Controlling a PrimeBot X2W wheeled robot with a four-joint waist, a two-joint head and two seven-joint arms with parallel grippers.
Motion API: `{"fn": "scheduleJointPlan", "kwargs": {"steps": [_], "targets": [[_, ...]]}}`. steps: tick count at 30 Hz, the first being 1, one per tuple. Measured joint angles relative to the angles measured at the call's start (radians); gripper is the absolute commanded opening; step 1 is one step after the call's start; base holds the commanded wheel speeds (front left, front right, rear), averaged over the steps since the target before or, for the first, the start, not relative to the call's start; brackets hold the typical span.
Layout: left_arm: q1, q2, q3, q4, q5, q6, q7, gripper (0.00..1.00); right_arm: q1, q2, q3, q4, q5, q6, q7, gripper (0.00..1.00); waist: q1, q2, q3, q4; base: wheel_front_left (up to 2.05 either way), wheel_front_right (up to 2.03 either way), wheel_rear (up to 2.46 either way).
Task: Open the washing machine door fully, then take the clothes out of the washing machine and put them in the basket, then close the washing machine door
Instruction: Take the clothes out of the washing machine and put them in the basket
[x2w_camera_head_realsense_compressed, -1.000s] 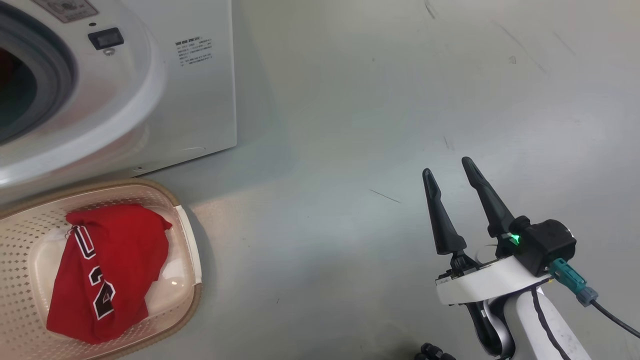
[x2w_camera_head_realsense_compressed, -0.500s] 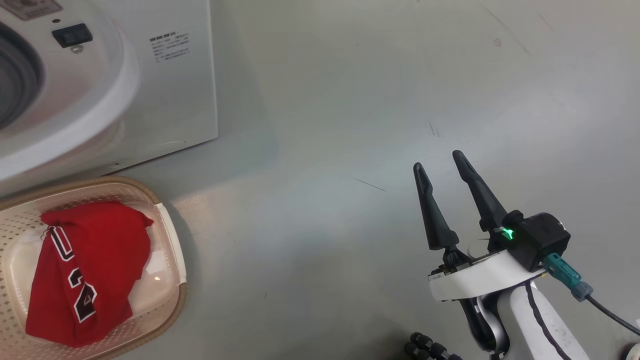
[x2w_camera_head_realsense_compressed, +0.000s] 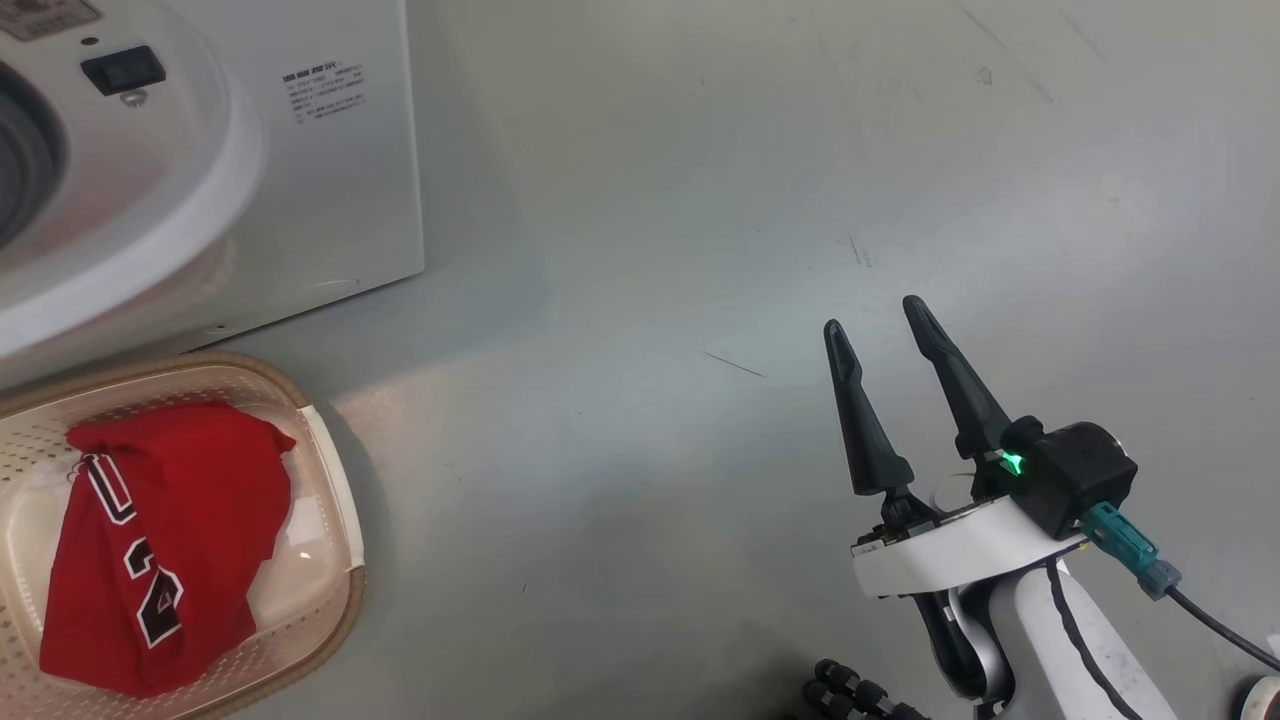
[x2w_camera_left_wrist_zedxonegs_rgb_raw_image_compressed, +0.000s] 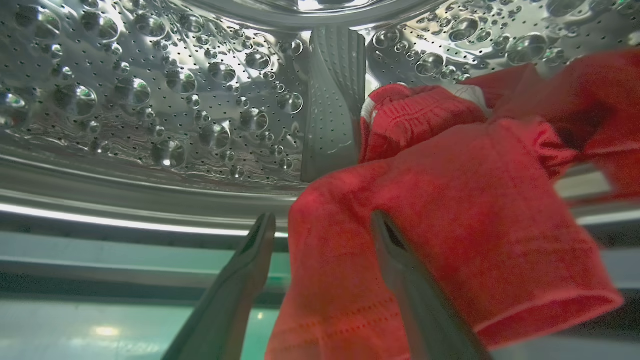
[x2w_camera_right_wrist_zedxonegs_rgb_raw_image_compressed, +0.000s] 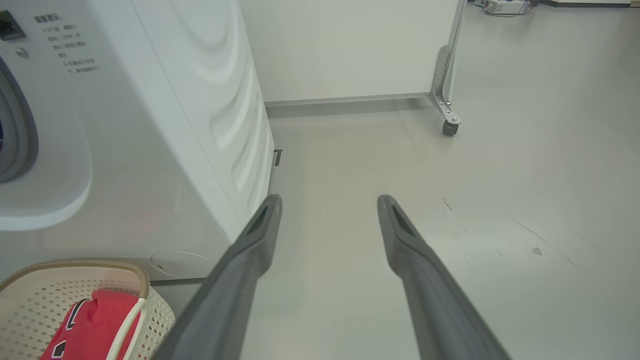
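Left gripper (x2w_camera_left_wrist_zedxonegs_rgb_raw_image_compressed: 322, 220) sits at the mouth of the dimpled steel drum (x2w_camera_left_wrist_zedxonegs_rgb_raw_image_compressed: 150, 100), jaws spread wide. A bright red garment (x2w_camera_left_wrist_zedxonegs_rgb_raw_image_compressed: 450, 210) with white trim hangs over the drum's lip, its edge falling between the two fingers; whether they touch it, I can't call. Right gripper (x2w_camera_head_realsense_compressed: 875, 318) hovers over the floor (x2w_camera_head_realsense_compressed: 650, 250), jaws wide too, holding nothing. A red numbered jersey (x2w_camera_head_realsense_compressed: 170, 540) lies in the cream basket (x2w_camera_head_realsense_compressed: 330, 490), just in front of the washing machine (x2w_camera_head_realsense_compressed: 330, 200).

Left of the black-fingered right gripper (x2w_camera_head_realsense_compressed: 872, 313), a red jersey (x2w_camera_head_realsense_compressed: 160, 540) with black-and-white numbers is seen in a cream basket (x2w_camera_head_realsense_compressed: 352, 600), perforated and rimmed in brown. Ahead of the left gripper (x2w_camera_left_wrist_zedxonegs_rgb_raw_image_compressed: 322, 216), red cloth (x2w_camera_left_wrist_zedxonegs_rgb_raw_image_compressed: 475, 210) with white trim is shown against a silvery drum (x2w_camera_left_wrist_zedxonegs_rgb_raw_image_compressed: 150, 100) patterned with dimples.
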Motion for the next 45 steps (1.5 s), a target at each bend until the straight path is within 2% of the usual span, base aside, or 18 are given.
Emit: {"fn": "scheduleJointPlan", "kwargs": {"steps": [5,6,8,9,18,29,45], "targets": [[-0.01,0.002,-0.018,0.02,0.009,-0.019,-0.021,1.0,-0.008,0.0,0.007,0.0,0.004,-0.007,0.0,1.0,0.0,0.0,-0.002,-0.001,0.0,0.0,0.0],[-0.011,0.002,-0.02,0.024,0.009,-0.021,-0.023,0.96,-0.01,0.0,0.007,0.0,0.004,-0.008,0.0,1.0,0.0,0.0,-0.003,-0.001,0.0,0.0,0.0],[-0.015,0.001,-0.027,0.031,0.009,-0.027,-0.026,0.23,-0.011,0.0,0.007,0.0,0.004,-0.008,0.0,1.0,0.0,0.0,-0.005,0.0,0.0,0.0,0.0],[-0.015,0.001,-0.027,0.031,0.009,-0.027,-0.026,0.0,-0.011,0.0,0.007,0.0,0.004,-0.008,0.0,1.0,0.0,0.0,-0.005,0.0,0.0,0.0,0.0],[-0.016,-0.01,-0.049,0.072,0.01,-0.049,-0.068,0.0,-0.024,0.0,0.002,0.002,0.004,-0.016,0.0,1.0,0.0,0.0,-0.013,0.006,0.0,0.0,0.0],[-0.013,-0.069,-0.049,0.133,0.006,-0.058,-0.166,0.0,-0.026,0.0,-0.005,0.017,0.002,-0.018,0.0,1.0,0.0,0.0,-0.061,0.03,0.0,0.0,0.0],[0.053,-0.137,-0.077,0.184,-0.011,-0.084,-0.338,0.0,-0.012,-0.002,-0.05,0.047,-0.026,-0.015,0.0,1.0,0.0,0.0,-0.174,0.114,0.0,0.0,0.0]]}}
